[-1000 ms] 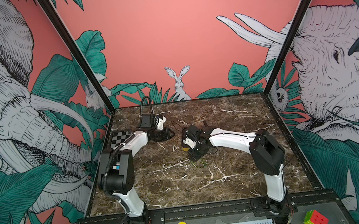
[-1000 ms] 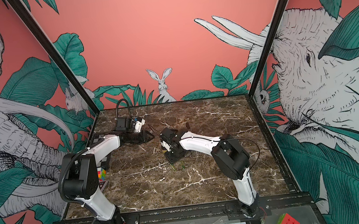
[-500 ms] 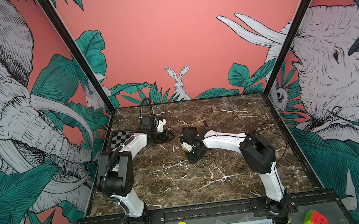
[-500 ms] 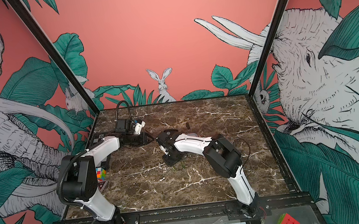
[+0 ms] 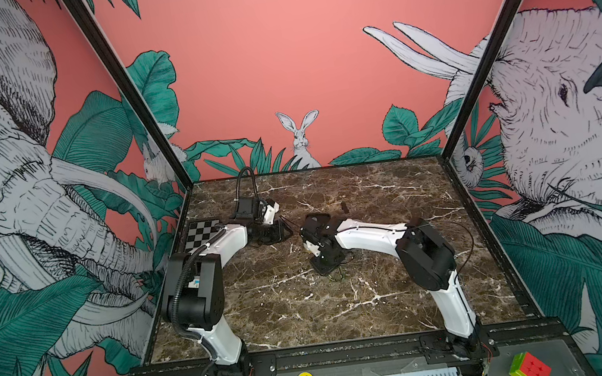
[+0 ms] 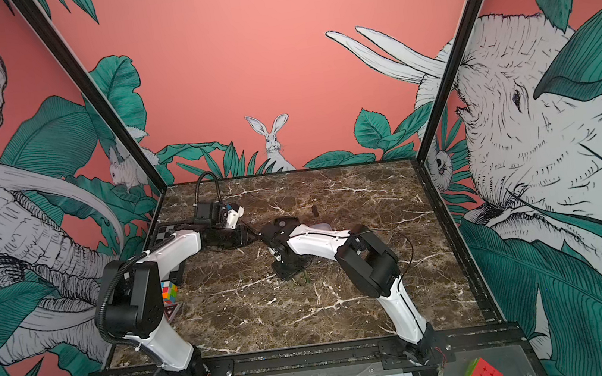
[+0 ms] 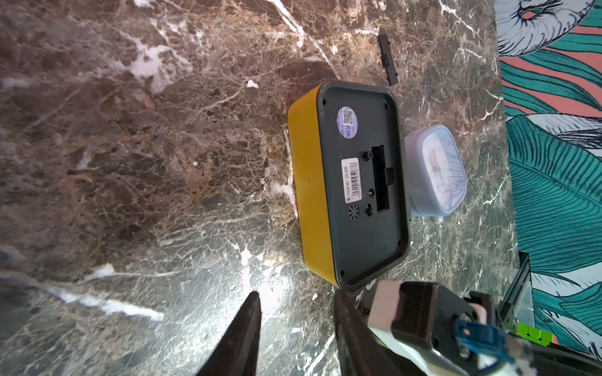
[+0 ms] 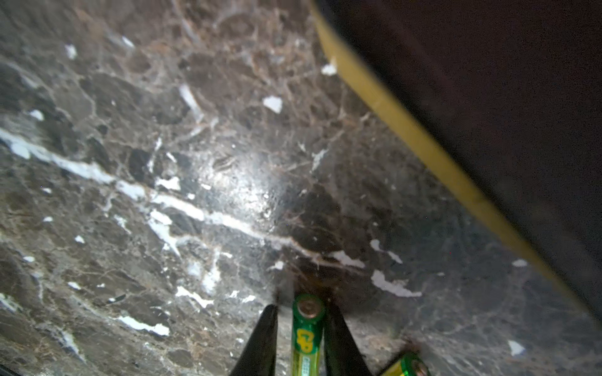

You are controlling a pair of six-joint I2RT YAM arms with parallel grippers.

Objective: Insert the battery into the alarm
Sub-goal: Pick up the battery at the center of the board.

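Jaws on my R gripper sit narrow round the battery on the table, gap one side, not clamped yet. Centre, pinch mid-body, lift level. L gripper half-open, empty, by alarm; slot uncovered.

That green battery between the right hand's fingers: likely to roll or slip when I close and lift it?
Probably rolls: the battery is a round cylinder lying on the polished marble table. Its glossy wrap looks slippery, so it may slide in the right hand unless gripped mid-body. It looks rigid, so firm squeezing seems safe.
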